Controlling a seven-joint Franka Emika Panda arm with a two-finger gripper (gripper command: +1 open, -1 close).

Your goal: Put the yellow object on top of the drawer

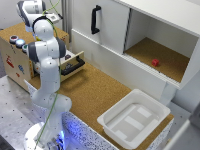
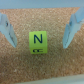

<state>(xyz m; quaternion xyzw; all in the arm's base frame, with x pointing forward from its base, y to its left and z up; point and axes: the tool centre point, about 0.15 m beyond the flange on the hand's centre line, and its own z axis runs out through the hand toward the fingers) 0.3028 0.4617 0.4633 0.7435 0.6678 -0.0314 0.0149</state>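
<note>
A yellow cube point(image 2: 37, 43) with a black letter N on its top rests on a cork surface in the wrist view. My gripper point(image 2: 38, 44) is open, with one light blue finger point(image 2: 7, 30) on each side of the cube and a gap to it on both sides. In the exterior view my gripper point(image 1: 55, 19) is over the cork top point(image 1: 21, 28) of the small wooden box, and the cube is hidden there. The plywood drawer point(image 1: 75, 62) with its black bar handle point(image 1: 71, 66) stands pulled open below.
A white plastic bin point(image 1: 132, 117) sits on the cork table at the front right. The big white cabinet point(image 1: 115, 30) with a black vertical handle point(image 1: 95, 20) stands behind, with a small red object point(image 1: 155, 62) inside it. Coloured buttons point(image 1: 16, 41) are on the wooden box.
</note>
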